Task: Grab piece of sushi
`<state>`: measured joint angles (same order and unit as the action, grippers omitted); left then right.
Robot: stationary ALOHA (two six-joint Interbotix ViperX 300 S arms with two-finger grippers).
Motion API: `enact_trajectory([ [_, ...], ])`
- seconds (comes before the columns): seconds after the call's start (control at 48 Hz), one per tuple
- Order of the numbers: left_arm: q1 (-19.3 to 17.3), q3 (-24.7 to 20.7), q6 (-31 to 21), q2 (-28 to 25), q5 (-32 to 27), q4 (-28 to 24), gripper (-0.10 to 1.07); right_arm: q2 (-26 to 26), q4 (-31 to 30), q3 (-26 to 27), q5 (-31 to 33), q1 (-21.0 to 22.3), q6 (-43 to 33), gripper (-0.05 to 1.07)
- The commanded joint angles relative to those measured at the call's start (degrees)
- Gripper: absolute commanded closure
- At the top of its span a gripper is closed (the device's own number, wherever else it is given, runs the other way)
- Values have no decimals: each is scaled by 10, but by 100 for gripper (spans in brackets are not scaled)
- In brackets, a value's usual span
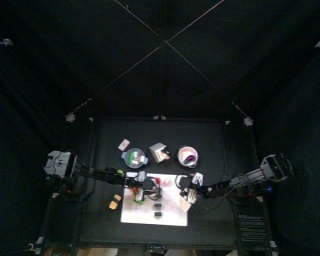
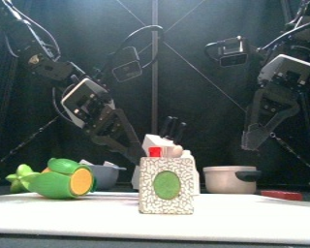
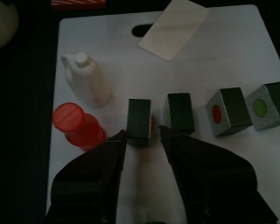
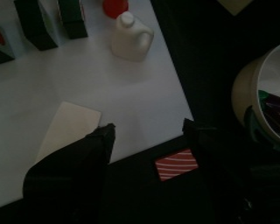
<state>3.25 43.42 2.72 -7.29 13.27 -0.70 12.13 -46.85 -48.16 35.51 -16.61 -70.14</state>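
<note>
Several sushi pieces stand in a row on the white cutting board [image 3: 224,52]; each is dark-sided with a green or red centre. My left gripper [image 3: 146,137] hangs open over the board. Its fingertips straddle the end piece of sushi [image 3: 139,118] without closing on it. The neighbouring piece [image 3: 178,114] stands just outside one jaw. In the front view one sushi piece [image 2: 167,186] stands near and large, with the left gripper [image 2: 129,143] behind it. My right gripper [image 4: 152,140] is open and empty over the black table beside the board's edge.
A white bottle [image 3: 90,79] and a red bottle-like piece stand on the board beside the row, with a beige card [image 3: 178,28] further off. A red striped packet [image 4: 175,164] and a bowl [image 4: 265,96] sit on the table near the right gripper. A green toy [image 2: 51,180] lies front left.
</note>
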Motion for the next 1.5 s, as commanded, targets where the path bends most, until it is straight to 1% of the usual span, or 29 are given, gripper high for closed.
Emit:
enact_trajectory([
  [0.0, -6, -15, 1, 4, 2, -2, 20, 15, 2, -1, -1, 1, -4, 8],
  [0.396, -4, -15, 3, 2, -2, -14, 20, 13, 4, -3, -14, 2, -4, 8],
  [0.75, -4, -22, 1, -18, -3, -12, 21, 11, 6, -2, -15, 2, -4, 8],
  [1.188, -5, -24, 0, -20, -4, -11, 22, 7, 6, -3, -15, 3, -5, 8],
  [1.292, -5, -24, 0, -20, -4, -11, 24, 7, 6, -3, -15, 3, -5, 8],
  [1.479, -5, -25, 1, -20, -3, -7, 32, 7, 10, -3, -15, 2, -5, 8],
])
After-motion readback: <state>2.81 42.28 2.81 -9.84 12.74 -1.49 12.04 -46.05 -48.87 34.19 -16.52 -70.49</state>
